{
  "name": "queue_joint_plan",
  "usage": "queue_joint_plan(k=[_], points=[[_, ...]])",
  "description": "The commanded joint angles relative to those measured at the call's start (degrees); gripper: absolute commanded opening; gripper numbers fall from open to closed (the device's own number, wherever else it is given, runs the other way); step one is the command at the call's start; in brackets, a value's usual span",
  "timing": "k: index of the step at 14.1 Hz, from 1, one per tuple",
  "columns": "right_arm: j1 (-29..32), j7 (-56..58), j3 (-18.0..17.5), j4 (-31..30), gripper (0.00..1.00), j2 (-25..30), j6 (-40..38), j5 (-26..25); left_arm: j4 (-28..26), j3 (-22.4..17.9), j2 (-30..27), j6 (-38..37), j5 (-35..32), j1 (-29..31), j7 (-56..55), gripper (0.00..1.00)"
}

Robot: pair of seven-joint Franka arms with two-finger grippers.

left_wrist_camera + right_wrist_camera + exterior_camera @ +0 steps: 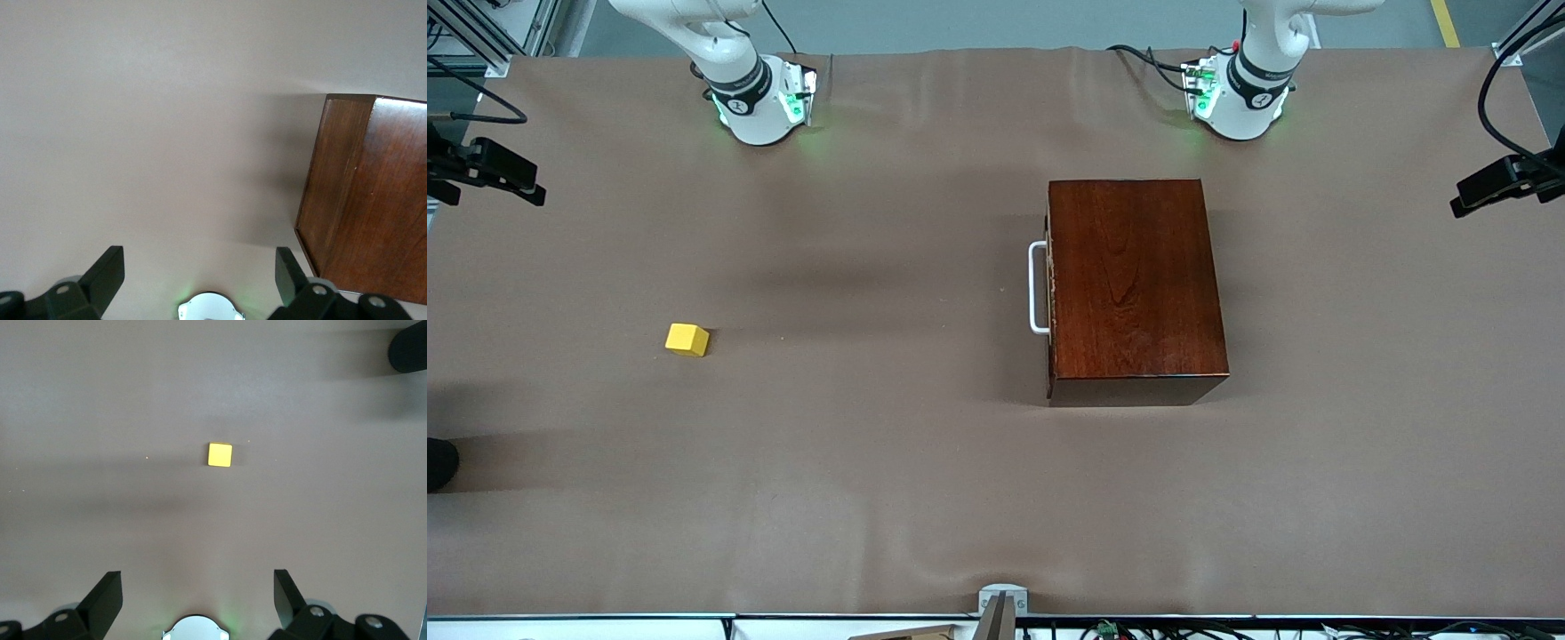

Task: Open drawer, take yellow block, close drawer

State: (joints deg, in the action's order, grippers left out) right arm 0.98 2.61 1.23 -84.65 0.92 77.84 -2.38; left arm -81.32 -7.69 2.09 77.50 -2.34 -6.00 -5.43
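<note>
Here the worktop (925,498) is covered edge to edge by a brown cloth, with both arm bases standing along its edge farthest from the front camera. The largest thing on it is the glossy reddish-brown wooden box (1134,289), which sits toward the left arm's end of the worktop, a little nearer to the front camera than the left arm's base. The drawer (1049,286) is pushed fully in, so only a thin pale edge shows along the box's face, and its white loop handle (1038,287) sticks out toward the right arm's end. In the left wrist view a corner and one side of the box show, set on the cloth.

Both arms are raised and wait above the worktop. The left tool (200,280) hangs over bare cloth just beside the box, its two dark fingers (107,270) spread wide with nothing between them. The right tool (198,600) hangs over the cloth near the yellow block (219,454), its fingers (107,593) likewise spread wide and holding nothing.

The yellow block lies out on the cloth toward the right arm's end of the worktop, well apart from the box and slightly nearer to the front camera than the handle. It rests flat, touching nothing else.
</note>
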Motion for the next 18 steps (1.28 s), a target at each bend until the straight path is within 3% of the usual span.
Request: queue_joint_plan(k=[1, 6, 18], points=[[2.1, 0.7, -0.9, 0.1, 1.00, -0.1, -0.5, 0.7, -1.1, 0.6, -1.8, -0.2, -0.3, 0.6, 2.1, 1.00], [2.1, 0.7, -1.0, -0.1, 1.00, -0.1, -0.5, 0.8, 0.3, 1.2, -1.3, -0.2, 0.0, -0.2, 1.5, 1.00], [2.1, 1.6, -1.0, 0.0, 1.00, 0.0, -0.9, 2.6, 0.5, 7.4, -2.8, -0.2, -0.4, 0.3, 2.1, 1.00]])
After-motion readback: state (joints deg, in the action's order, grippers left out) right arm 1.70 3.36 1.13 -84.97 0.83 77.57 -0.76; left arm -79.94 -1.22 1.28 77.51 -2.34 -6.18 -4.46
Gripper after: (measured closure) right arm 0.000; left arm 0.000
